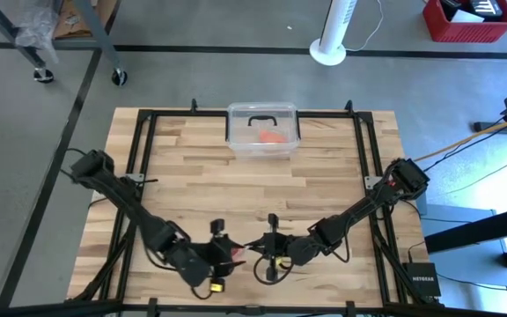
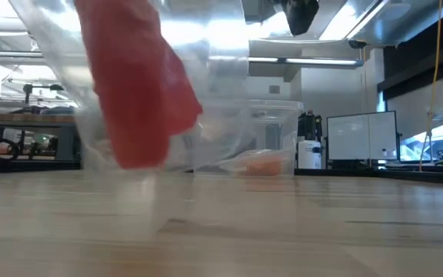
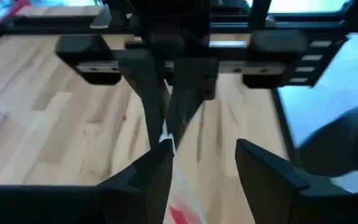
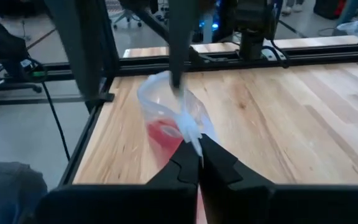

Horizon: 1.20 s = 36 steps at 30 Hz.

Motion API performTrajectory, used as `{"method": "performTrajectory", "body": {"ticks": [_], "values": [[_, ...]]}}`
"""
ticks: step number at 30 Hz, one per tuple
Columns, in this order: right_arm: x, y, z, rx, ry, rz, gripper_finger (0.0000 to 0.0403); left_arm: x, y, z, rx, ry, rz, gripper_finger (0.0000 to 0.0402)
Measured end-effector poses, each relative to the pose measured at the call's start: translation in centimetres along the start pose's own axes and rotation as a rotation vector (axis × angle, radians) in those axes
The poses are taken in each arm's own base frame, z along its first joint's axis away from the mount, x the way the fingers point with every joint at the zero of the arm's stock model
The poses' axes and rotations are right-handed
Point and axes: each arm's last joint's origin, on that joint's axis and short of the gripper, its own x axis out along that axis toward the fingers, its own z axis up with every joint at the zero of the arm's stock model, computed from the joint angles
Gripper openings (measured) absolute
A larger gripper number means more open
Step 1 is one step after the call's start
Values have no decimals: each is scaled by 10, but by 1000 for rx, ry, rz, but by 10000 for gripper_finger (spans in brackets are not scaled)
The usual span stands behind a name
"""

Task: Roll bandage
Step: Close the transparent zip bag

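High view: both arms reach in to the near middle of the desk [image 1: 324, 176], the left claw [image 1: 223, 255] and right claw [image 1: 267, 248] almost nose to nose, with a scrap of red, the bandage [image 1: 234, 251], showing between them; a clear lidded box [image 1: 262, 130] sits well apart at the far edge. Low view: the bandage [image 2: 133, 85] hangs upright inside a clear plastic bag [image 2: 214, 77], its lower end just above the desk, long axis near vertical. Left wrist view: the left claw [image 3: 204, 171] stands released, fingers apart around the bag's edge, the red below it. Right wrist view: the right claw [image 4: 199, 163] is clenched on the bag's [image 4: 166, 99] rim, the bandage [image 4: 165, 134] lying straight ahead inside. I'd judge the left claw must close on the bag's top edge, beside the right claw.
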Motion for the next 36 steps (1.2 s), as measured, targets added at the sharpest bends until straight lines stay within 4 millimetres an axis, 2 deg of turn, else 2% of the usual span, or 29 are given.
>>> {"method": "performTrajectory", "body": {"ticks": [6,14,27,30,36], "values": [[0,1,1,2,2,16,4,25,6,-7,35,15,75,153],[0,1,0,-1,9,16,5,27,10,-5,29,14,90,128],[0,0,0,-2,11,15,6,25,8,-8,44,35,93,14],[0,0,0,-2,10,16,7,25,8,-9,44,41,94,9],[0,0,0,-4,5,16,7,21,7,-15,41,79,106,26]]}}
